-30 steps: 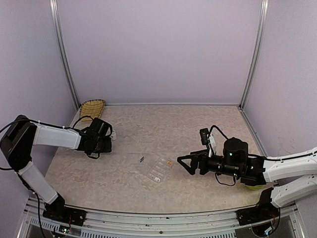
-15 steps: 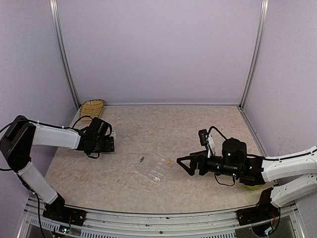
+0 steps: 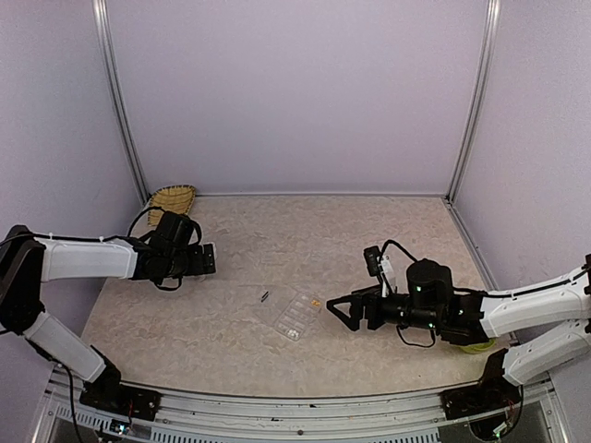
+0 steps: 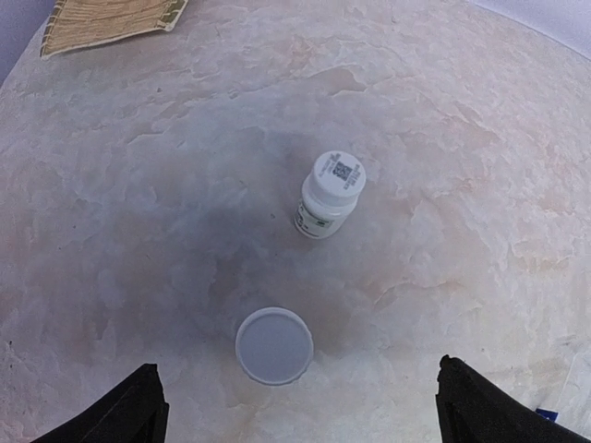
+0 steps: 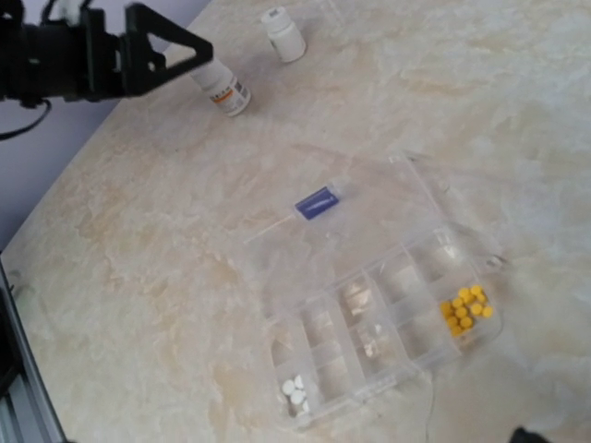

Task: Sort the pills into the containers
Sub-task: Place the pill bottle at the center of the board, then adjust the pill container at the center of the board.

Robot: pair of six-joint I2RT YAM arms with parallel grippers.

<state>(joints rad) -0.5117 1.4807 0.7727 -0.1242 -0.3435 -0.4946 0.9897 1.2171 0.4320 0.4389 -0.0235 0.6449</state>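
Note:
The clear organizer box (image 3: 292, 317) lies open at mid-table, its lid (image 5: 323, 221) folded flat and carrying a blue label (image 5: 317, 202). Among its containers (image 5: 343, 325), one end cell holds several orange-yellow pills (image 5: 466, 309) and a corner cell holds white pills (image 5: 295, 392). My right gripper (image 3: 335, 307) hovers open just right of the box; its fingers are out of the right wrist view. My left gripper (image 3: 205, 259) is open at the left, above a white bottle (image 4: 274, 345) that stands free between its fingertips (image 4: 138, 406).
A second white bottle (image 4: 331, 194) stands a little beyond the first. A woven tray (image 3: 173, 198) lies in the back left corner. A yellow-green bowl (image 3: 476, 347) sits behind my right arm near the right edge.
The left gripper has opened, let go of the white bottle and risen above it. The right arm has dipped a little.

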